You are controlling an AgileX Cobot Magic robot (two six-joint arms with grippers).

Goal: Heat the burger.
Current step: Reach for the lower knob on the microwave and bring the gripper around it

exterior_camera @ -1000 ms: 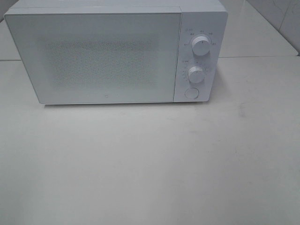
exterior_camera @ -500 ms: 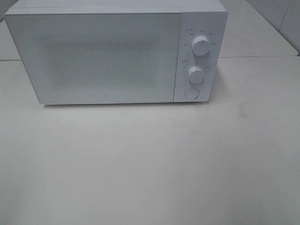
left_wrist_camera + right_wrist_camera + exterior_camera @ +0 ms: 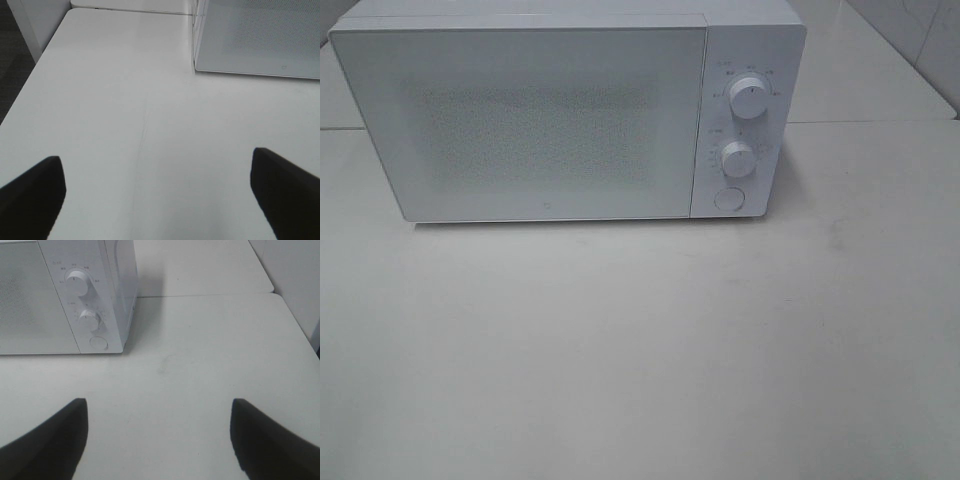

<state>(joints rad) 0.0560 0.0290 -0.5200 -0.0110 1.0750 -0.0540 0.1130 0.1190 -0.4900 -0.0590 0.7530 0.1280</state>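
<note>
The high camera shows the whole front of a white microwave [image 3: 570, 110] standing at the back of the white table [image 3: 640, 350]. Its door [image 3: 530, 120] is shut, and the speckled window lets nothing inside be made out. To the right of the door sit an upper dial [image 3: 748, 98], a lower dial [image 3: 737, 158] and a round button [image 3: 728, 198]. Neither arm appears in this view.

The left wrist camera shows what the high one leaves out: the left fingers [image 3: 33, 192], two dark tips set wide apart with only bare table between them. They are well short of the microwave's lower door corner, and the table's outer edge runs beside dark floor [image 3: 12, 65].

The right wrist camera shows the right fingers [image 3: 50, 440], likewise spread wide with nothing between them. They face the control panel end of the microwave, and a faint smudge [image 3: 165, 365] marks the table between the fingers and the oven. This view alone shows the microwave's right side wall.

No view shows the burger. Where it lies cannot be told from these pictures, and so neither can its position relative to either pair of fingers.
</note>
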